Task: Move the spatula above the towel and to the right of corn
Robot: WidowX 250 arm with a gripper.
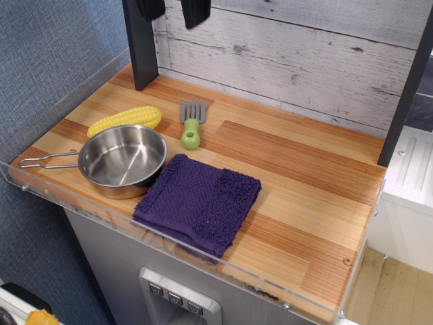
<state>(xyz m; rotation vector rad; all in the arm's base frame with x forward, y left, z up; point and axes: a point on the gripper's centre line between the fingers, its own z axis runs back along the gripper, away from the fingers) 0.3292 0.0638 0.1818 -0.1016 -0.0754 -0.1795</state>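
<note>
While only two dark fingertips show at the frame's top, the pincer [173,9] is seen parted, empty.
The grey-bladed, lime-handled spatula [191,124] is laid flat on the bench [298,176], right of the ridged corn [125,120], above the fuzzy purple towel [198,202].

Steel pan [123,160] on wooden counter [298,183].

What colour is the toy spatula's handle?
Lime green, on the small grey-bladed toy spatula; the observation.image view shows it.
</note>
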